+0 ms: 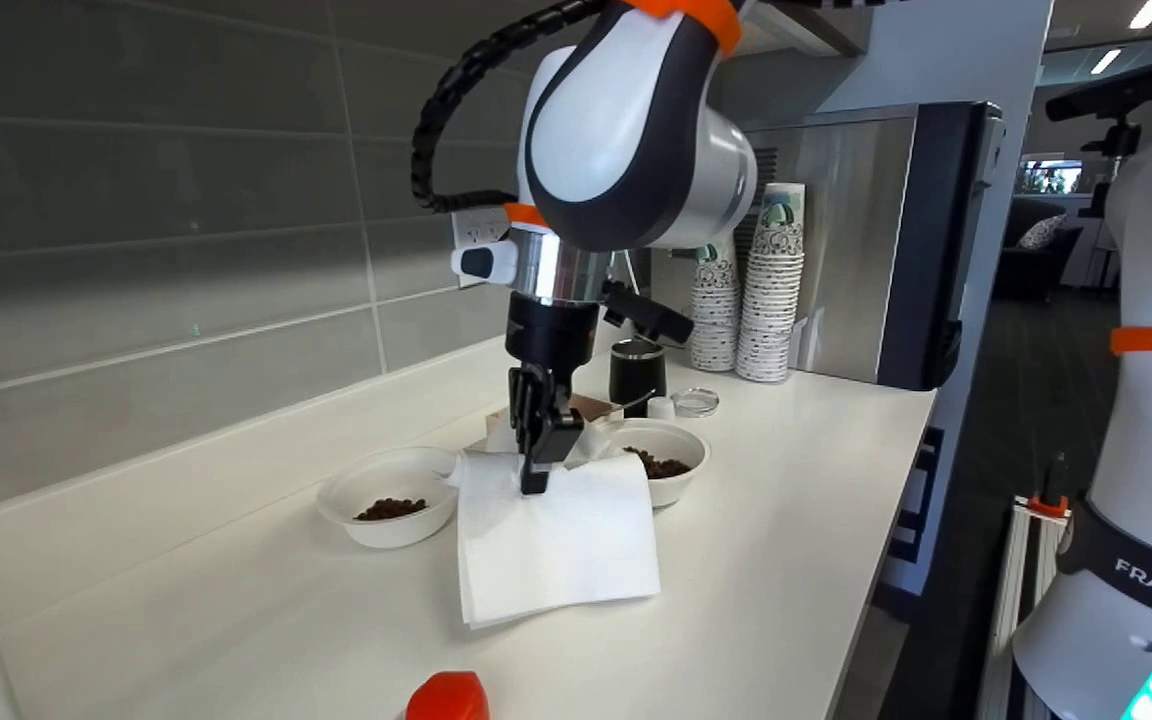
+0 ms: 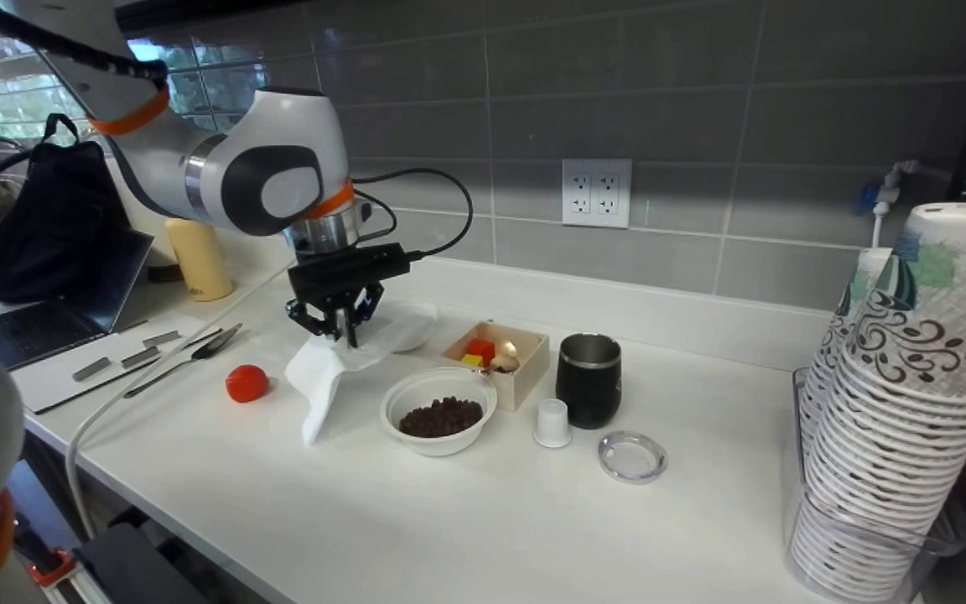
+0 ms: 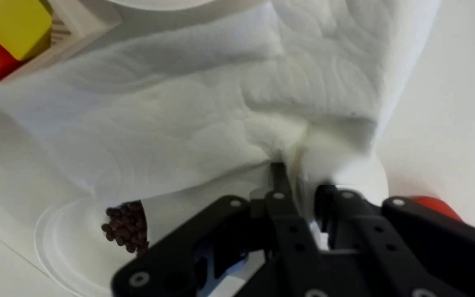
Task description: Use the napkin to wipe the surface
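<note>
The white napkin (image 1: 561, 550) hangs in folds from my gripper (image 1: 536, 478) in an exterior view; it also shows from the far side (image 2: 315, 382). In the wrist view the napkin (image 3: 179, 111) spreads out ahead of the fingers, creased between the fingertips (image 3: 301, 177). My gripper is starting to open around it and points down, some way above the surface, an off-white countertop (image 1: 746, 590), also in the other picture (image 2: 533, 537). I cannot tell whether the napkin's lower edge touches the countertop. The napkin partly covers the view of the bowls behind it.
White bowls with dark contents stand close on either side (image 1: 391, 500) (image 2: 438, 453). A wooden box (image 2: 525, 377) with coloured blocks, a black tumbler (image 2: 589, 382), a small white cup (image 2: 552, 422) and a clear lid (image 2: 632, 457) are nearby. A red object (image 2: 246, 383) lies beside the napkin. A tiled wall (image 1: 156, 300) runs behind.
</note>
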Robot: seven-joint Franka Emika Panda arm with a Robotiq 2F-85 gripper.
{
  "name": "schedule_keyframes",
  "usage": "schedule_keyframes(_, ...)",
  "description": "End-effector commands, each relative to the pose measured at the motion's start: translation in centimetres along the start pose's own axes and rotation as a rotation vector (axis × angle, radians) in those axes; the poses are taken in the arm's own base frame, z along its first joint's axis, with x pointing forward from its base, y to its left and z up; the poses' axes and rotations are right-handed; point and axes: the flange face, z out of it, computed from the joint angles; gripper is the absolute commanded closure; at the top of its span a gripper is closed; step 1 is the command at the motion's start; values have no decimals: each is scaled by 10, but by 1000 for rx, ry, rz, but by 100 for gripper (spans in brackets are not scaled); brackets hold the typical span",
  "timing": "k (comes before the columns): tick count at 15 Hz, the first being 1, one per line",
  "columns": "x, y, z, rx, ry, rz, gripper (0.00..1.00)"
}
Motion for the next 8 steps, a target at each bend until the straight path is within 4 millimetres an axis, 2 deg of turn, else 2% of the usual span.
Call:
schedule_keyframes(1,17,9,0,-1,43,-36,49)
schedule_keyframes(4,21,7,-9,4,46,-54,27)
schedule_keyframes(7,11,3,-22,-21,10,-13,3)
schedule_keyframes(8,6,4,-26,-37,-7,15,0)
